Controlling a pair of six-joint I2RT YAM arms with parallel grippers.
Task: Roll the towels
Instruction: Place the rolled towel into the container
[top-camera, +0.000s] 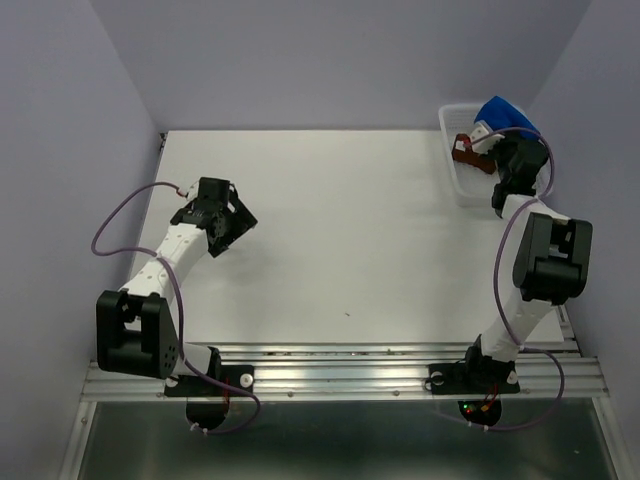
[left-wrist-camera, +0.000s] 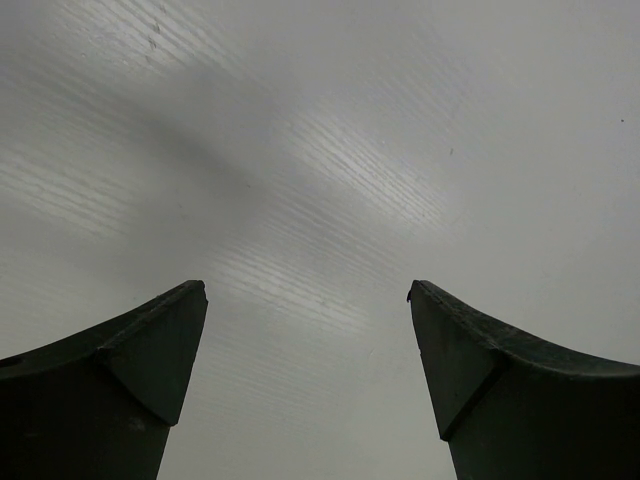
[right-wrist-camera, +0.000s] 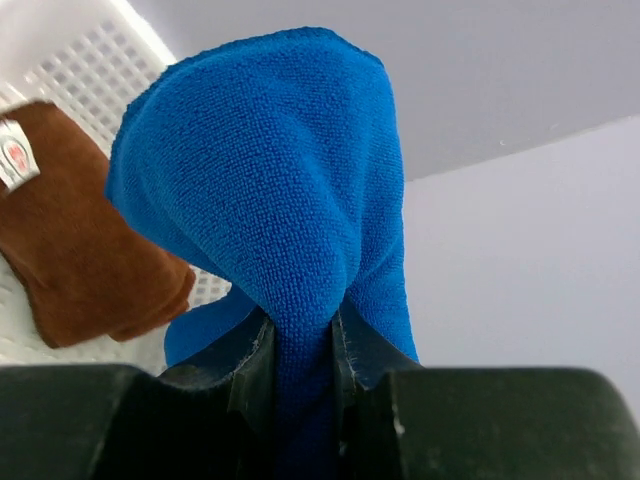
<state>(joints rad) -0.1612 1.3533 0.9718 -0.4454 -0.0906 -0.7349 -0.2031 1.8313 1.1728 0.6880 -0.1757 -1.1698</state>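
Blue towel (right-wrist-camera: 270, 180): you have a fold of it pinched in the right end effector (right-wrist-camera: 300, 345), held up over the white mesh basket (top-camera: 462, 185) at the far right of the tabletop (top-camera: 350, 230).
Brown towel (right-wrist-camera: 90, 240): lies in the basket, just beside the blue one.
Left end effector (left-wrist-camera: 305, 300): spread, holding nothing, over the tabletop's left side.
Handling: both look soft, light and limp, so expect draping and bunching. You would do better to grip a corner or hem.
Edges and room: the basket rim and side wall crowd your right arm; the middle of the tabletop offers room to spread and roll.
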